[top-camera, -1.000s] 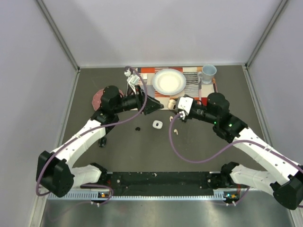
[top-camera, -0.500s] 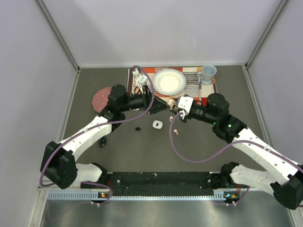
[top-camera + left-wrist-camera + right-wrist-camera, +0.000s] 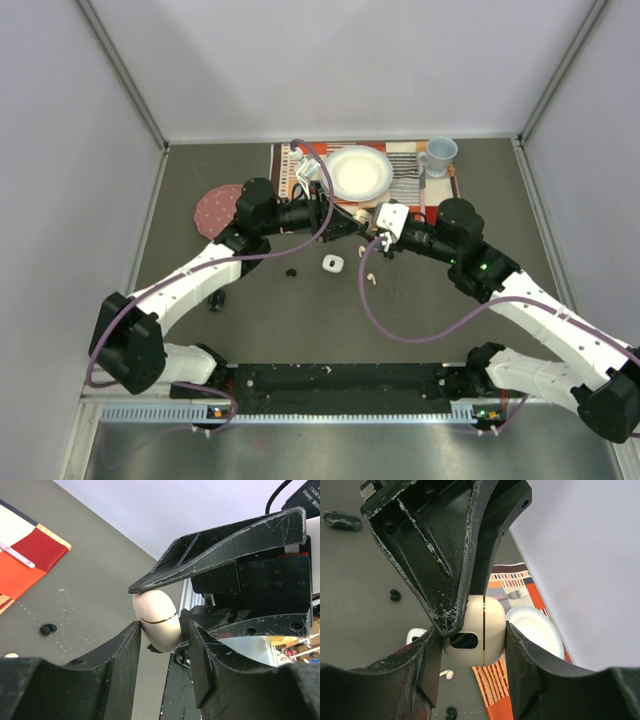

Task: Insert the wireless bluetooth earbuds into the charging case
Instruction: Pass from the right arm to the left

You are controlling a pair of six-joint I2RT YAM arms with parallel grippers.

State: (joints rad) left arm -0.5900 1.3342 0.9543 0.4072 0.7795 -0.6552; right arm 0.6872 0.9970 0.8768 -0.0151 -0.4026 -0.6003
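Both arms meet over the middle of the dark surface [image 3: 180, 330], just in front of the striped placemat [image 3: 290, 160].

The charging case [image 3: 156, 617], a cream, rounded shell with its lid seam closed, is held off the surface between the two hands.

The right hand [image 3: 472, 636] pinches the case. In the right wrist view, both of its fingers press against the case's opposite flanks.

The left hand [image 3: 163, 626] straddles the same case from the other direction. In the left wrist view, one finger [image 3: 120, 650] lies against the shell. A thin dark gap shows beside the other finger, so this hand is not yet gripping the case. One finger of the right hand rests on top of the case in that view.

None of the wireless bluetooth earbuds is in the case; those visible lie loose on the surface in front of the hands:
- A black bud [image 3: 291, 271] lies to the left.
- Two pale buds [image 3: 370, 281] and [image 3: 362, 250] lie to the right. Their exact tint is too small to tell from above.
- A small white boxy item [image 3: 332, 263] lies between the black bud and the pale buds.

On the placemat stand a white plate [image 3: 357, 172] and, at its far right corner, a pale blue mug [image 3: 438, 153]. A dark red round mat [image 3: 213, 205] lies on the surface to the left of the placemat.
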